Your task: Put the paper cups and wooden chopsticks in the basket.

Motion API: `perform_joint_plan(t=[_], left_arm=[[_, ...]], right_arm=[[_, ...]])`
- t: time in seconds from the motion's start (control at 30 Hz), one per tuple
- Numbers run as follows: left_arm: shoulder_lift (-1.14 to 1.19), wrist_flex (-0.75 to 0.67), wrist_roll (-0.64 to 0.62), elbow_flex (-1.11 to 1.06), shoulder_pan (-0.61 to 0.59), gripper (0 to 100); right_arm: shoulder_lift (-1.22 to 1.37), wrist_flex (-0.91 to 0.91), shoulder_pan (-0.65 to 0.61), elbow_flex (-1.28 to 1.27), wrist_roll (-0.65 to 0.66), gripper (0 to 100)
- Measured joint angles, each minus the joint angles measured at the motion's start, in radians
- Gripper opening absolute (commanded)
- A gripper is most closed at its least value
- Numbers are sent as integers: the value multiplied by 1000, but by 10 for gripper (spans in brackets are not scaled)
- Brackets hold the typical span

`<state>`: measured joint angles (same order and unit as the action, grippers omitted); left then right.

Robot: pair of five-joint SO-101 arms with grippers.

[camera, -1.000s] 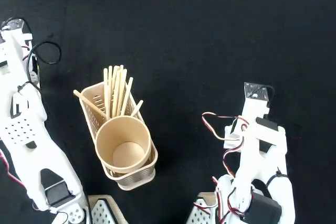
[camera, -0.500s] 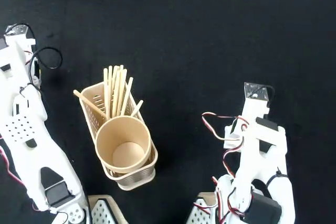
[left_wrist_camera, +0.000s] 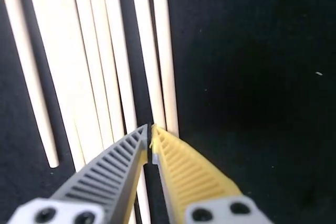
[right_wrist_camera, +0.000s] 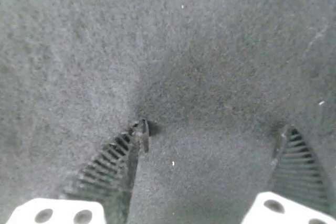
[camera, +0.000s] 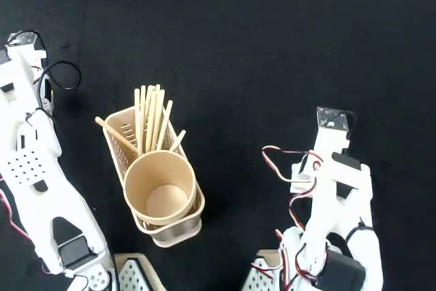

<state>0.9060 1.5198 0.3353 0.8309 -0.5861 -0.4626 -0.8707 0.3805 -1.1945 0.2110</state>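
Currently I see the cup (camera: 161, 195) and chopsticks (camera: 151, 117) standing in the basket (camera: 117, 148), my left gripper (left_wrist_camera: 150, 129) closed tip to tip on nothing, my right gripper (right_wrist_camera: 214, 129) spread wide, empty, over the cloth (right_wrist_camera: 210, 35).

- Your left gripper (left_wrist_camera: 151, 132): jaws closed, grey and yellow tips meeting at a point.
- Your right gripper (right_wrist_camera: 212, 135): jaws spread wide apart.
- High view, left side: outstretched arm (camera: 30, 168), extended far out from its base.
- High view, lower right: folded arm (camera: 337, 182), tucked close over its base, red and white servo leads looping off it.
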Motion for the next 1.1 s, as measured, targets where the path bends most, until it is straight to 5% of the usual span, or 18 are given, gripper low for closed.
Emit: perform_joint_plan(t=[0.73, 0.93, 1.1], left_arm=[[20, 69, -48, 192, 6, 37], [78, 11, -112, 204, 9, 180], [153, -14, -112, 232, 14, 205]], right_arm=[[0, 0, 0, 0, 0, 382], [0, 0, 0, 0, 0, 382], [0, 0, 0, 0, 0, 382]])
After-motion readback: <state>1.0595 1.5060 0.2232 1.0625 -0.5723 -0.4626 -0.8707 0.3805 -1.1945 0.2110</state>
